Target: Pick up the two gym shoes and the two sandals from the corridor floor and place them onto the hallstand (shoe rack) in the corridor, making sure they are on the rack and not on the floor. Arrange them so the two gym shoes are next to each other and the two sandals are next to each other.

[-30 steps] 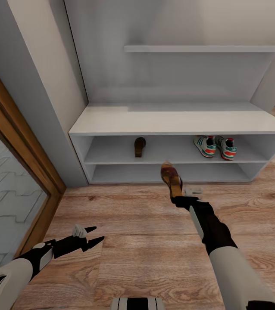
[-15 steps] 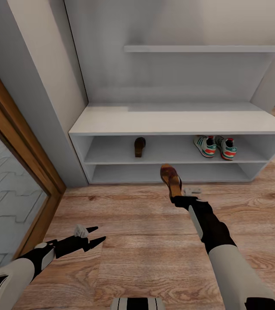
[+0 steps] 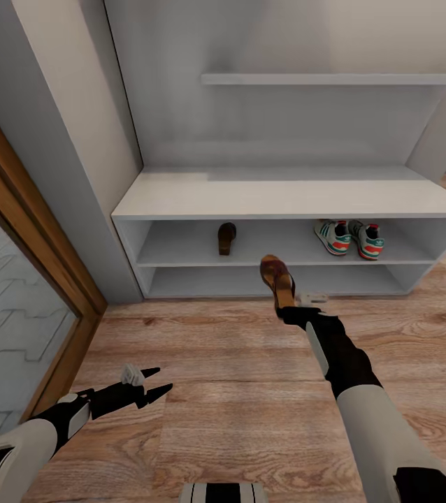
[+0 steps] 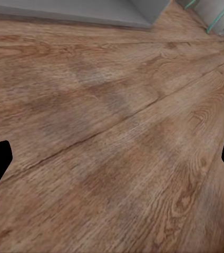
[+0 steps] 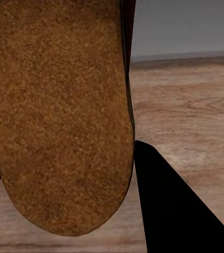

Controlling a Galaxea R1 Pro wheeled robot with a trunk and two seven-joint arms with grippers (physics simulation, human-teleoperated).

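The two gym shoes (image 3: pixel 349 237) stand side by side at the right of the hallstand's (image 3: pixel 286 199) upper open shelf. One sandal (image 3: pixel 227 237) lies on the same shelf toward the left. My right gripper (image 3: pixel 286 308) is shut on the second sandal (image 3: pixel 277 277), holding it by the heel just in front of the rack's lower shelf, above the corridor floor (image 3: pixel 237 391). The right wrist view shows that sandal's tan sole (image 5: pixel 59 116) close up. My left gripper (image 3: pixel 154 383) hangs open low over the floor at the left.
A wood-framed glass door (image 3: pixel 20 307) runs along the left. A grey wall corner (image 3: pixel 76 140) stands beside the rack's left end. An upper shelf (image 3: pixel 335 79) spans the back panel. The left wrist view looks along bare planks (image 4: pixel 112 137).
My right gripper has carried the sandal a little forward and upward toward the rack. The left arm has barely shifted.
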